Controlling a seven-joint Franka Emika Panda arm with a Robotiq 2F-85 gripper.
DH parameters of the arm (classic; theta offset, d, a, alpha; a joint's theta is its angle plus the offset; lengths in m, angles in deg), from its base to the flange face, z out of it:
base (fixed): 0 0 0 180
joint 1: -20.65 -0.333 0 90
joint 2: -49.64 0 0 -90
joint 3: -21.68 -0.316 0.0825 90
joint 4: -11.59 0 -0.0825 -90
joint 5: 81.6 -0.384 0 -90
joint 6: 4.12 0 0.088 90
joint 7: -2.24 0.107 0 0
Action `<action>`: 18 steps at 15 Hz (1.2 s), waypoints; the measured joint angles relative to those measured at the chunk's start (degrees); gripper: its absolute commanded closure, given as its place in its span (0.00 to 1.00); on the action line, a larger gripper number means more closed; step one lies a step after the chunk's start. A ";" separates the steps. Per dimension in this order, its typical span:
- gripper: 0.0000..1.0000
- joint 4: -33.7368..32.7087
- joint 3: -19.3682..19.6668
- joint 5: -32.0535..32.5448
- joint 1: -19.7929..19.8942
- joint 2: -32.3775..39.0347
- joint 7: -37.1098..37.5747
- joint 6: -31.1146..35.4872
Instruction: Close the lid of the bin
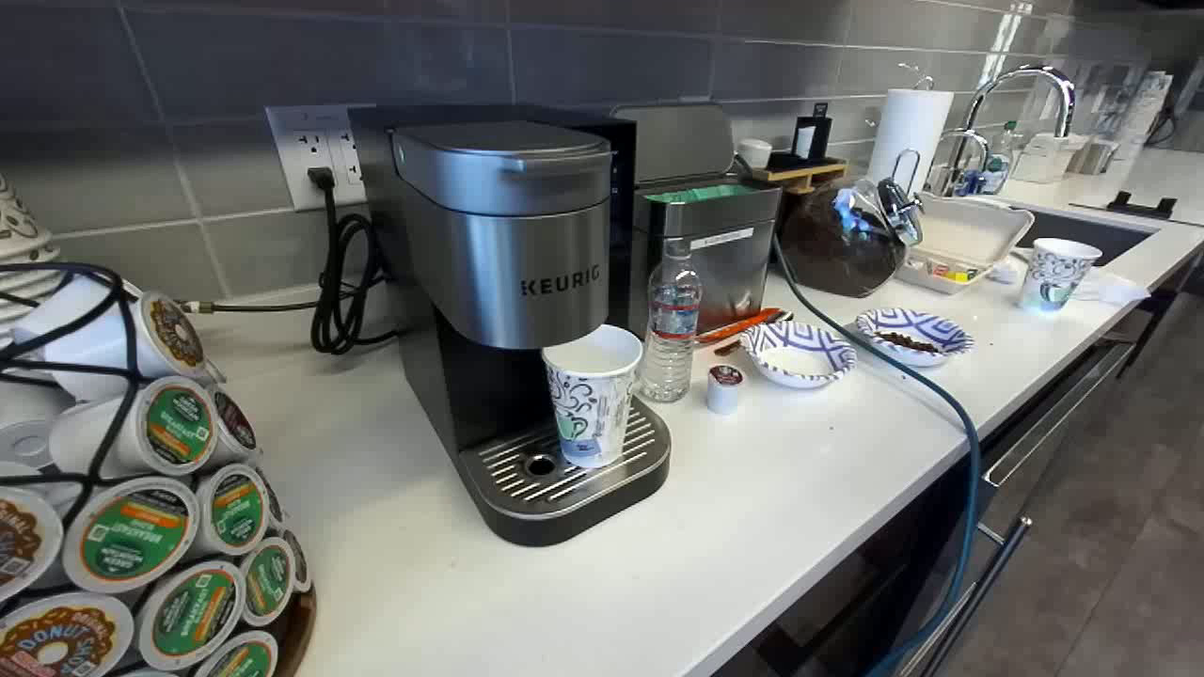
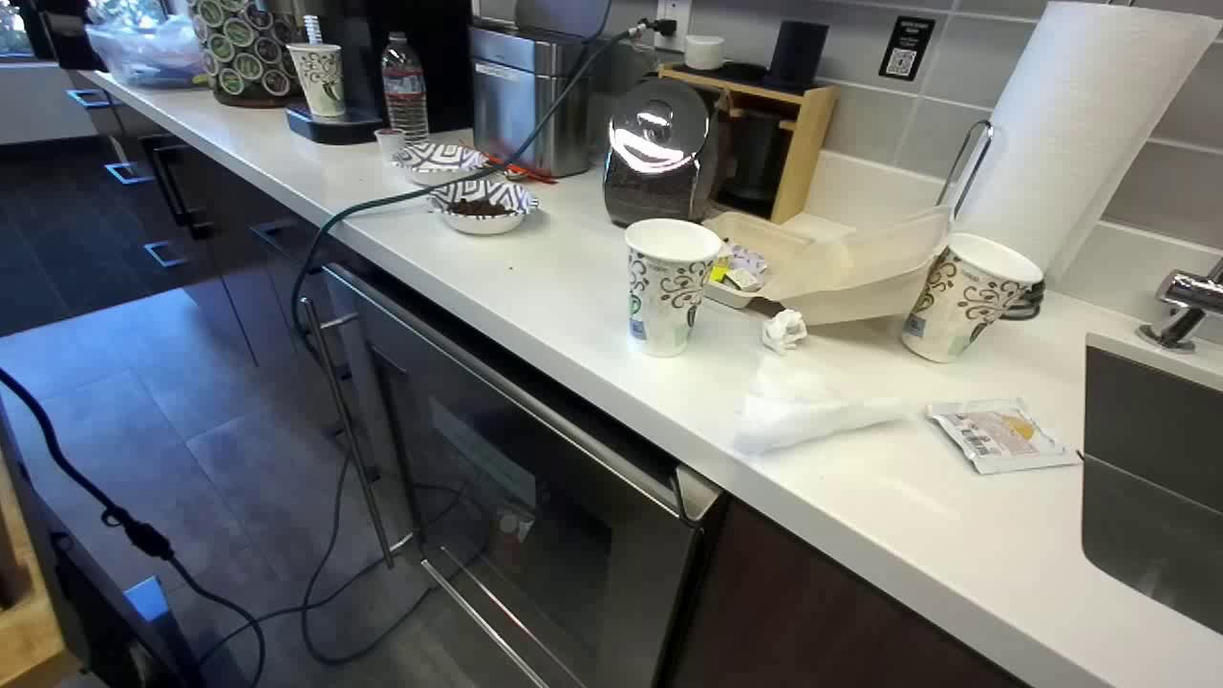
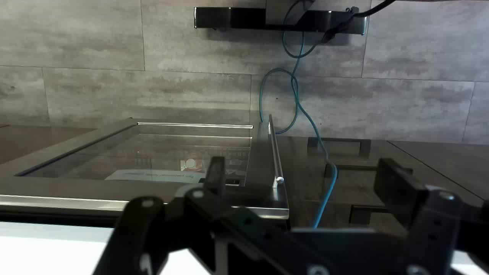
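Observation:
The bin (image 1: pixel 722 259) is a boxy dark metallic container on the counter, beside the Keurig coffee maker. Its lid (image 1: pixel 685 141) stands raised at the back edge, leaving the top open. A green liner (image 1: pixel 696 194) shows inside. The bin (image 2: pixel 531 107) and part of the raised lid (image 2: pixel 564 13) also show in an exterior view, with the lid's top cut off by the frame edge. My gripper (image 3: pixel 305 179) is open and empty in the wrist view, over the cabinet fronts and floor. Neither exterior view shows the gripper, and the wrist view does not show the bin.
The coffee maker (image 1: pixel 513 235) holds a paper cup (image 1: pixel 594 400). A water bottle (image 1: pixel 672 324), a pod (image 1: pixel 724 388) and patterned bowls (image 1: pixel 800 354) stand before the bin. A blue-green cable (image 1: pixel 884 353) crosses the counter. A dark round container (image 1: pixel 840 240) stands beside the bin.

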 measured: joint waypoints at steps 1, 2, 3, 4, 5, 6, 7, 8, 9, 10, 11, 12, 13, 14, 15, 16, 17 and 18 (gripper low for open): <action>0.00 0.00 0.00 0.00 0.00 0.00 0.00 0.00; 0.00 0.00 0.00 0.00 0.00 0.00 0.00 0.00; 0.00 0.00 0.00 0.00 0.00 0.00 0.00 0.00; 0.00 0.00 0.00 0.00 0.00 0.00 0.00 0.00; 0.00 0.00 0.00 0.00 0.00 0.00 0.00 0.00; 0.00 0.00 0.00 0.00 0.00 0.00 0.00 0.00; 0.00 0.00 0.00 0.00 0.00 0.00 0.00 0.00; 0.00 0.00 0.00 0.00 0.00 0.00 0.00 0.00; 0.00 0.00 0.00 0.00 0.00 0.00 0.00 0.00; 0.00 0.00 0.00 0.00 0.00 0.00 0.00 0.00; 0.00 0.00 0.00 0.00 0.00 0.00 0.00 0.00; 0.00 0.00 0.00 0.00 0.00 0.00 0.00 0.00; 0.00 0.00 0.00 0.00 -0.01 0.00 0.00 0.00; 0.00 -0.03 0.25 -0.23 -0.08 0.00 -0.11 0.38; 0.00 -0.19 1.30 -0.55 -0.26 -0.11 -1.38 2.07; 0.00 -0.72 2.96 -0.61 -0.36 -0.32 -3.37 3.87; 0.00 -1.72 5.11 -0.58 -0.37 -0.62 -6.13 5.19; 0.00 -3.13 7.28 -0.58 -0.36 -0.89 -9.04 6.13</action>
